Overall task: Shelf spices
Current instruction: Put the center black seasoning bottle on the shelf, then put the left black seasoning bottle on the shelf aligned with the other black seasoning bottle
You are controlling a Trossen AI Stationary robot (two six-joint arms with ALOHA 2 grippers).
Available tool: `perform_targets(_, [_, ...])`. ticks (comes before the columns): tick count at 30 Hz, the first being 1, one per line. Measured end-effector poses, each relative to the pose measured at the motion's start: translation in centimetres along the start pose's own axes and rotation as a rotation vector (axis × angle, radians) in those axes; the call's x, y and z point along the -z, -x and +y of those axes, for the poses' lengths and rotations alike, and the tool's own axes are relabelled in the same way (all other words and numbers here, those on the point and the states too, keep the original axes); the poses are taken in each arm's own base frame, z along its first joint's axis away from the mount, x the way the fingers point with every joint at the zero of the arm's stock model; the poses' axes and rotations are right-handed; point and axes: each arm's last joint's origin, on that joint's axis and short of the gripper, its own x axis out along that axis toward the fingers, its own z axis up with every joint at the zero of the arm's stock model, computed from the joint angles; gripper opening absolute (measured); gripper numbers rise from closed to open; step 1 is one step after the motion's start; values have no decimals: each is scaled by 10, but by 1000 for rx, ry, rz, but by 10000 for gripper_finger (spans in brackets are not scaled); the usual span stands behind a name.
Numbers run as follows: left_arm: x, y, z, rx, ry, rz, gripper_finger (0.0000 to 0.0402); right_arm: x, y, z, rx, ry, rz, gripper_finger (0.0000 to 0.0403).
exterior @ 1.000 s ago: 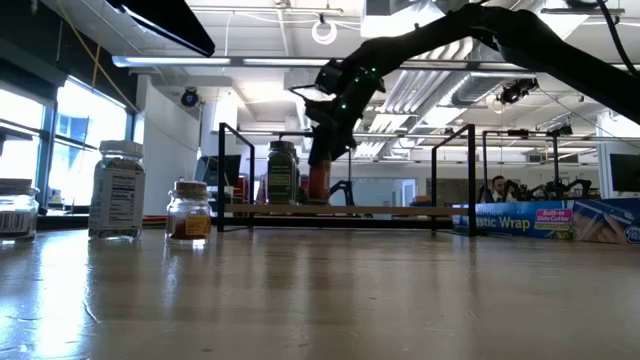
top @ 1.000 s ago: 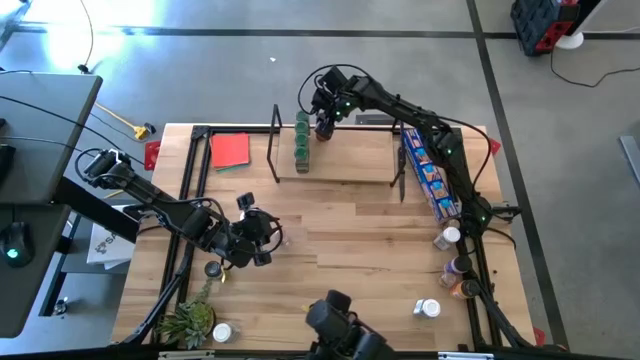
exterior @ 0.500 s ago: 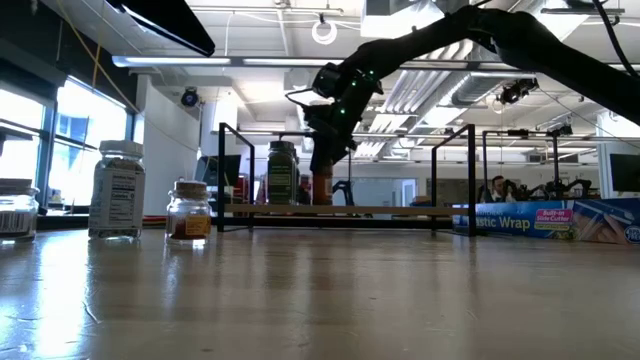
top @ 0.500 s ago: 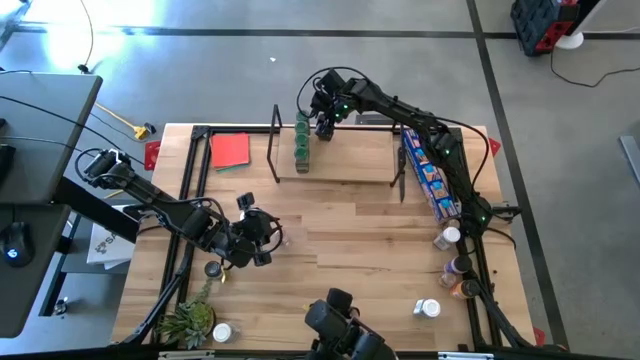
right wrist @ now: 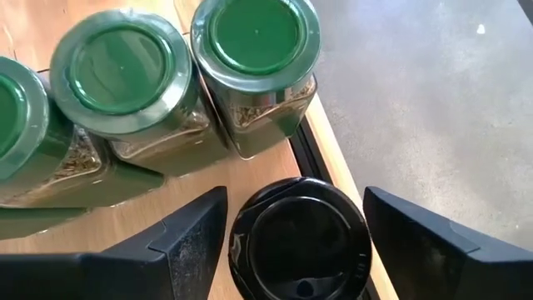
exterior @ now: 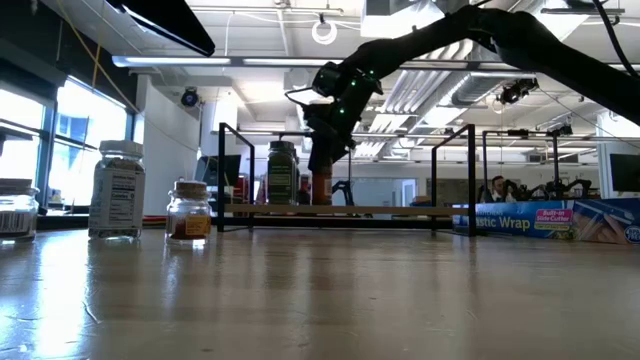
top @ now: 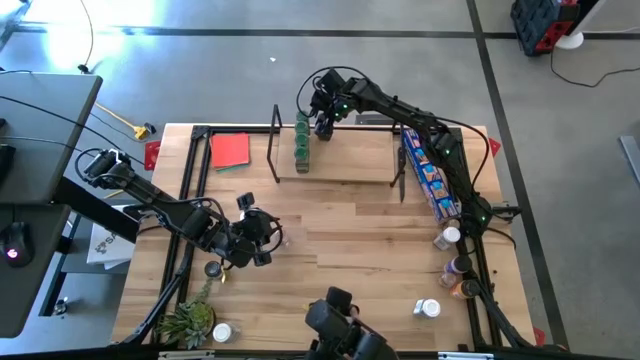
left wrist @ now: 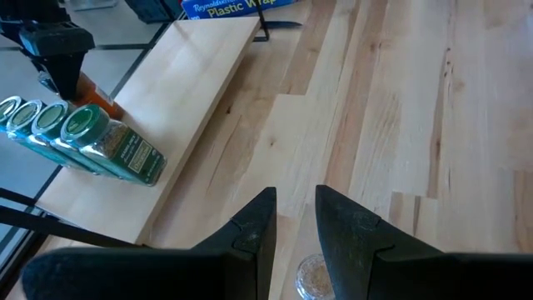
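Observation:
A black-lidded spice jar [right wrist: 300,237] stands upright on the far left part of the shelf board [top: 345,160], next to a row of several green-lidded jars [right wrist: 125,71]. My right gripper [right wrist: 295,193] hangs over it from above, open. One finger stands on either side of the lid with a slim gap, touching nothing. In the low view the jar [exterior: 320,186] shows reddish under that gripper. My left gripper [left wrist: 294,200] hovers over the table's left middle, open by a narrow gap and holding nothing. A clear-lidded jar [left wrist: 310,275] sits on the table below it.
A blue plastic-wrap box [top: 430,180] lies along the right side by the shelf's right frame. Loose jars stand near the right edge [top: 447,238] [top: 428,308] and on the left [exterior: 118,190] [exterior: 188,210]. A red square [top: 230,150] lies far left, a plant [top: 190,322] near left.
My right gripper has turned slightly in place above the black-lidded jar, which stays upright on the shelf board.

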Motion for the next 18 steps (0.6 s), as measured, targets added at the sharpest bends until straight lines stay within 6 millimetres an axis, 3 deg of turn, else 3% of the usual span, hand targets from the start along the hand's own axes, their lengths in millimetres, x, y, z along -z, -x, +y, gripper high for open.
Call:
perform_targets(7, [0, 0, -1, 8, 7, -2, 80, -16, 23, -2, 22, 12, -75, 275])
perform_targets(10, [0, 2, -2, 17, 7, -4, 80, -20, 42, 0, 52, 36, -102, 275])
perform_targets(15, [3, 8, -8, 45, 18, -11, 80, -22, 91, 7, 121, 80, -95, 275])
perform_targets(18, [6, 13, -13, 65, 56, -6, 80, -20, 126, 22, 102, 105, -89, 275])
